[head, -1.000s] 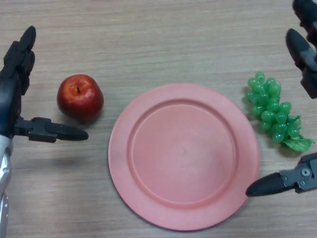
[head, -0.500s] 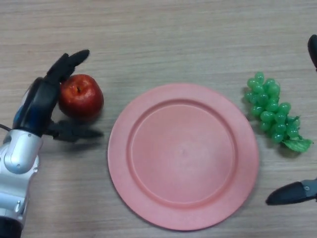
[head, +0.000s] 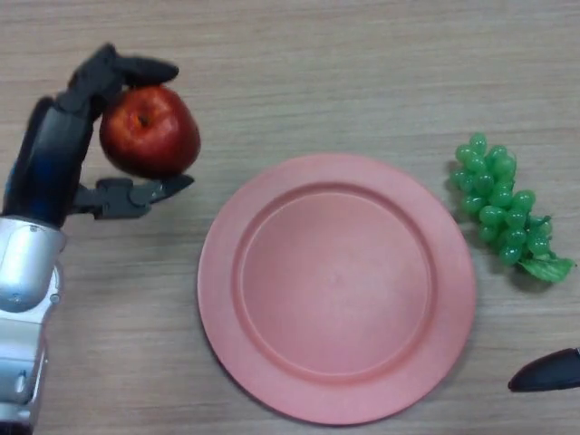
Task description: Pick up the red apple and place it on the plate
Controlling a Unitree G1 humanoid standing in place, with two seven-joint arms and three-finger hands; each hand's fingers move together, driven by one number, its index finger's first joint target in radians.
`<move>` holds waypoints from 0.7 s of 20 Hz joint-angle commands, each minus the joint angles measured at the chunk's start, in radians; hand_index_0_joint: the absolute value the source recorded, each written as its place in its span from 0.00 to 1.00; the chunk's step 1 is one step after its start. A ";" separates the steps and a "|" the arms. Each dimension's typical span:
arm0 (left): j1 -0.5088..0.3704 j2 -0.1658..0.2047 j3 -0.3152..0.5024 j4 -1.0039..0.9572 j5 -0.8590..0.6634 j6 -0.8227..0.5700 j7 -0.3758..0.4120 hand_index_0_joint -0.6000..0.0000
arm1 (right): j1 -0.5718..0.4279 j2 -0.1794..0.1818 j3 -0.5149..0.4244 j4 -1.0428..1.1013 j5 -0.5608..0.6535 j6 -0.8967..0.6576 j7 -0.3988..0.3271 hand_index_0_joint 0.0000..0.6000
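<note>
Gripping the shiny red apple (head: 149, 130), the robot's black left hand (head: 68, 154) has its fingers curled over the fruit's far side and its thumb tucked under the near side, so the apple sits pinched between them. The apple is off to the left of the round pink plastic plate (head: 336, 286), close to its upper left rim but not over it. Whether the fruit is already clear of the light wood-grain counter (head: 308, 63) cannot be read for certain from this angle, though it looks raised.

As for progress, the grasp looks made, so the pick-up half of the job appears done or nearly so. What is left is the carry to the right until the apple is above the plate, then the lowering and release. The plate holds nothing yet.

By count: one apple, one plate, and one bunch of green plastic grapes (head: 501, 210) with a leaf, lying just right of the plate and apart from its rim. Two hands belong to the robot, but of the right hand (head: 546, 372) only a dark tip shows, below and right of the plate at the frame's edge; I cannot tell how it is set.
</note>
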 commanded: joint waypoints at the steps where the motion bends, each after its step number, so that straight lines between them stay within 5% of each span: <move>1: 0.041 -0.038 -0.012 -0.273 -0.141 0.213 -0.088 0.00 | -0.005 -0.064 -0.086 -0.053 0.049 -0.147 -0.061 0.00; 6: 0.084 -0.129 -0.204 -0.256 -0.039 0.186 -0.061 0.00 | 0.038 -0.058 -0.133 -0.053 0.079 -0.185 -0.057 0.00; 12: 0.039 -0.136 -0.312 -0.101 -0.042 0.136 -0.002 0.00 | 0.048 0.034 -0.208 -0.053 0.063 -0.200 0.002 0.00; 14: 0.022 -0.136 -0.331 -0.034 -0.013 0.062 -0.003 0.00 | 0.018 0.101 -0.219 -0.053 0.028 -0.193 0.043 0.00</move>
